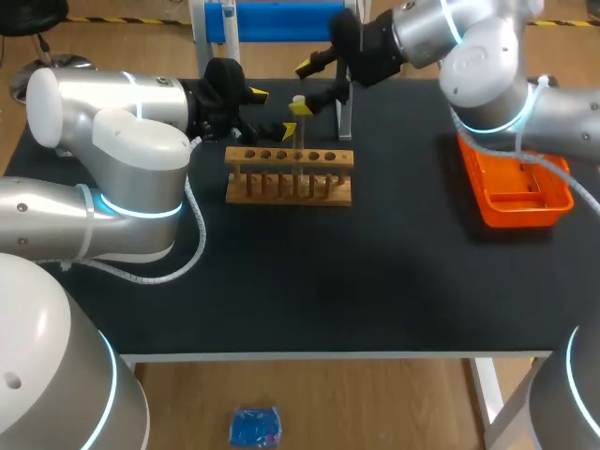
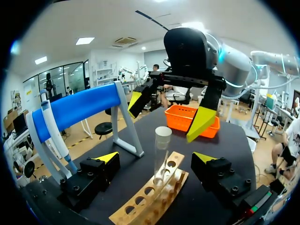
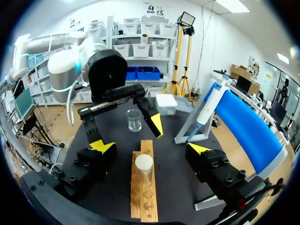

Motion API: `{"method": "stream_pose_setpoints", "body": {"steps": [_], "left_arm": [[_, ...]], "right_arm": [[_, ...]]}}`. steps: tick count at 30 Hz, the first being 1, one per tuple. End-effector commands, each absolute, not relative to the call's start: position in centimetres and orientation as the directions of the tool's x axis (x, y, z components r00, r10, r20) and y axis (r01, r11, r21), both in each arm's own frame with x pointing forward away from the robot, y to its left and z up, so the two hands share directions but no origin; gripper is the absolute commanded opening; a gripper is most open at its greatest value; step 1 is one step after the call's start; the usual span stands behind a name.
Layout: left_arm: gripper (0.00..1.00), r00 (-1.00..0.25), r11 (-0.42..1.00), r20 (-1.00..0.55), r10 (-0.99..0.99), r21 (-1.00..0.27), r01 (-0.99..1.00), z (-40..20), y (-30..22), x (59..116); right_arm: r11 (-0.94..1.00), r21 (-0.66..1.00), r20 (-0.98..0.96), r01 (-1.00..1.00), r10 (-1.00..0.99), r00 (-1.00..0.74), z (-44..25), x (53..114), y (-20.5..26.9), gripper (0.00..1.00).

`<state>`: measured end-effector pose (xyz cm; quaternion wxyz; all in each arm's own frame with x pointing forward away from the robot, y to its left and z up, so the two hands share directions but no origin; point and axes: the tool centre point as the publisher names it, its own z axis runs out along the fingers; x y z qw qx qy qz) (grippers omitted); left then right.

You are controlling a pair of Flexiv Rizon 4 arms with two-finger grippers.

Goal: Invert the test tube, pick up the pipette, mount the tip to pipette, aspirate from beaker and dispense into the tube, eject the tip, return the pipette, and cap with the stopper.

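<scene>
A clear test tube (image 1: 300, 120) stands upright, mouth up, in the wooden rack (image 1: 289, 176). In the left wrist view the test tube (image 2: 161, 152) rises between the wide yellow tips of my open left gripper (image 2: 156, 159), touching neither. My right gripper (image 1: 303, 87) hovers open just above the tube's mouth; its wrist view looks down onto the tube's pale stopper between its tips (image 3: 150, 147). The pipette (image 2: 52, 126) hangs on the blue stand (image 2: 82, 110) behind the rack. A glass beaker (image 3: 134, 119) stands beyond the rack's end, by my left gripper (image 3: 122, 124).
An orange tray (image 1: 516, 187) sits at the table's right side under my right arm. A white box (image 3: 166, 103) stands past the beaker. The stand's white legs (image 1: 345, 112) rise just behind the rack. Bare black tabletop (image 1: 309, 281) fills the front.
</scene>
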<state>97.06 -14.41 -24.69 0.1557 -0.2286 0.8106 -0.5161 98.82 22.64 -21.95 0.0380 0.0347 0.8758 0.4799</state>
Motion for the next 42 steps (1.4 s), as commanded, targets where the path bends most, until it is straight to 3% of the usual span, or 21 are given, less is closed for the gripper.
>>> {"method": "stream_pose_setpoints", "body": {"steps": [1, 10, 11, 12, 13, 42], "left_arm": [[1.0, -0.848, 0.363, -0.016, -0.53, -0.908, -0.21, -24.7, -14.4, 97.1], [1.0, -0.848, 0.363, -0.016, -0.53, -0.908, -0.21, -24.7, -14.4, 97.1], [1.0, -0.848, 0.363, -0.016, -0.53, -0.908, -0.21, -24.7, -14.4, 97.1], [1.0, -0.848, 0.363, -0.016, -0.53, -0.908, -0.21, -24.7, -14.4, 97.1], [1.0, -0.848, 0.363, -0.016, -0.53, -0.908, -0.21, -24.7, -14.4, 97.1], [1.0, -0.848, 0.363, -0.016, -0.53, -0.908, -0.21, -24.7, -14.4, 97.1]], "right_arm": [[0.493, 0.87, -0.034, 0.015, 0.09, -0.995, -21.6, 98.3, 22.0, 1.0], [0.415, 0.909, -0.006, 0.019, 0.058, -0.998, -21.0, 98.1, 22.0, 1.0], [0.407, 0.913, -0.006, 0.017, 0.054, -0.999, -21.0, 98.0, 22.1, 0.71], [0.395, 0.919, 0.0, 0.018, 0.045, -0.999, -21.0, 98.0, 22.1, 0.31], [0.387, 0.922, -0.001, 0.014, 0.04, -0.999, -20.9, 97.9, 22.1, 0.0], [0.244, 0.97, 0.029, 0.019, -0.039, -0.999, -21.2, 97.5, 23.1, 0.0]]}}
